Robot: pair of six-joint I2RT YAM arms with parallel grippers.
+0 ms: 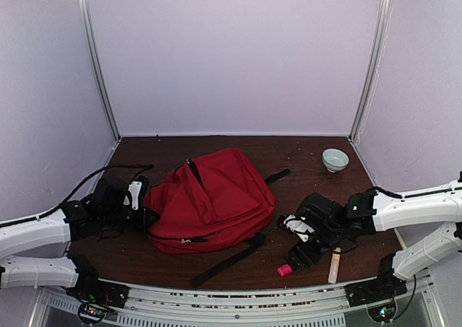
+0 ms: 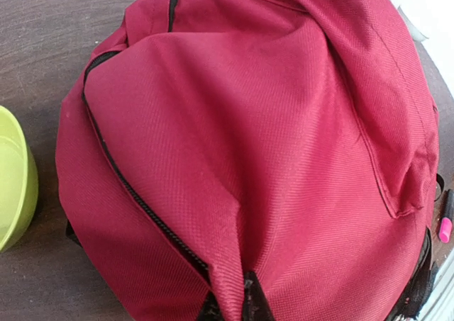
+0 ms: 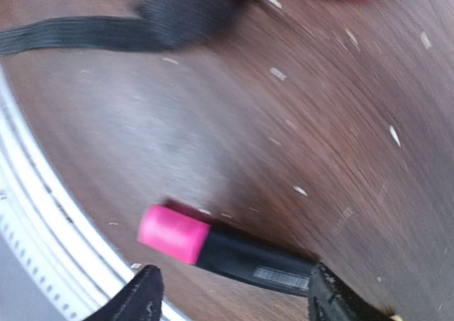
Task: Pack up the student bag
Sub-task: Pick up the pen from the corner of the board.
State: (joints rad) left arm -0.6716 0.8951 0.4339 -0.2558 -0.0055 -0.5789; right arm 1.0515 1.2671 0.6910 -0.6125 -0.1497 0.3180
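The red student bag lies in the middle of the table, its black zipper partly open at the top. It fills the left wrist view. My left gripper is at the bag's left edge, shut on a fold of its red fabric next to the zipper. My right gripper is open, low over a black marker with a pink cap near the front edge. In the right wrist view the marker lies on the table between my fingertips, untouched.
A white stick-shaped item lies right of the marker. A pale bowl stands at the back right. The same bowl looks green at the left edge of the left wrist view. Black straps trail toward the front rail.
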